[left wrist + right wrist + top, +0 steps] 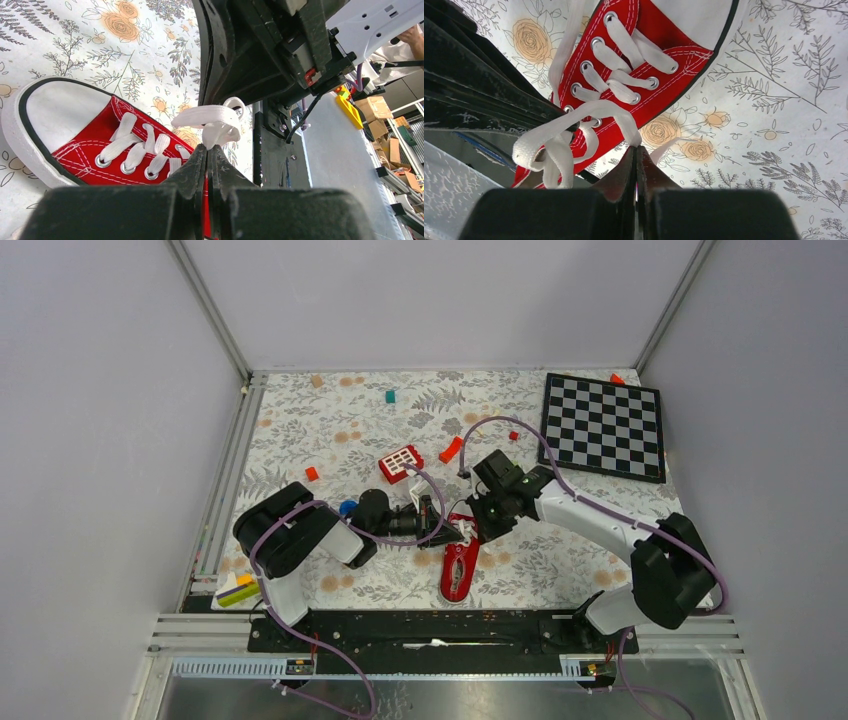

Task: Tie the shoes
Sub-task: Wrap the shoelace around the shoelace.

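The red sneaker (pixel 459 570), with its white toe cap, lies on the floral table (pixel 330 430) directly beneath both grippers, its white laces (pixel 210 120) drawn up loose from the eyelets. The left gripper (pixel 207 149) and right gripper (pixel 637 149) meet nearly tip to tip, each clamped on a lace strand, with both arms reaching low and inward. Beyond them, apart from the sneaker, lie a red block with white squares (pixel 400 461) and a curved red-orange piece (pixel 451 450).

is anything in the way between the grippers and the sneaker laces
Nothing visible does. The left gripper is shut on a strand of the white laces just above the red sneaker, and the right gripper looks shut on another strand, so both are already at the laces.
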Available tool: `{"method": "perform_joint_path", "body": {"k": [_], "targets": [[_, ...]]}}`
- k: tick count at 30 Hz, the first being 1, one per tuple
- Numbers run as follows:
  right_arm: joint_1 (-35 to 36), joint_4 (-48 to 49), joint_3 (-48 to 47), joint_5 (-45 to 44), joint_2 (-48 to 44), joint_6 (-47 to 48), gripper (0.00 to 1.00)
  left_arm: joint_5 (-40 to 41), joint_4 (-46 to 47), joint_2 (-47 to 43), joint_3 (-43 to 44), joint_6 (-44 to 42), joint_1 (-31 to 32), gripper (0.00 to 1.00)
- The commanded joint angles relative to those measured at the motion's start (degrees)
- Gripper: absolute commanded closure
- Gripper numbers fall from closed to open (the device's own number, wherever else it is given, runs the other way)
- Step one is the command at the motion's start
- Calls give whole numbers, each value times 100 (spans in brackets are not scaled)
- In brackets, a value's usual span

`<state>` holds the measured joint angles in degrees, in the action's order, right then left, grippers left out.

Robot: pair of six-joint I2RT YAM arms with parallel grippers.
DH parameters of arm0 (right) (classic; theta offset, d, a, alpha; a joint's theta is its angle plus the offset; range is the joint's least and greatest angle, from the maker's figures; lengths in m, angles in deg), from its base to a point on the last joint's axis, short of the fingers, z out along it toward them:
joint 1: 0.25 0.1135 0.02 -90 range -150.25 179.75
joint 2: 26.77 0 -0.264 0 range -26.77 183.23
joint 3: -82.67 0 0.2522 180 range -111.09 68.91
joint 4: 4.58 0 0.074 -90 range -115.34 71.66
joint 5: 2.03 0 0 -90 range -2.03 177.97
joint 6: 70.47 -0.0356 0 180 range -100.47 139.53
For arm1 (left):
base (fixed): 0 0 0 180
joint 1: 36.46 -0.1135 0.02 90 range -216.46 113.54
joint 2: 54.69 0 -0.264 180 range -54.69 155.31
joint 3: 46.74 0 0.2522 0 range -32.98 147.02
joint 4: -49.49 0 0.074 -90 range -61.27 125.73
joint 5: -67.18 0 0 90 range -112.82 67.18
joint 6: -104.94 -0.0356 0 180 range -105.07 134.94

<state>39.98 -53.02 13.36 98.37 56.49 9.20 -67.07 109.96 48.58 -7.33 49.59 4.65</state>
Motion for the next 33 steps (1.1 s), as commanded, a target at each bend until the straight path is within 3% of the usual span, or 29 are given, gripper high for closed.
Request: {"method": "perform_joint_path", "body": {"k": [1,8,33], "targets": [[106,-130,-143,245,170,-22,100,-105,768,-8,23,54,-41,100],[137,361,62,483,483,-344,100,-102,782,1,18,52,-50,100],[273,300,565,569,278,-574,100,-4,794,9,-5,47,-93,100]]}}
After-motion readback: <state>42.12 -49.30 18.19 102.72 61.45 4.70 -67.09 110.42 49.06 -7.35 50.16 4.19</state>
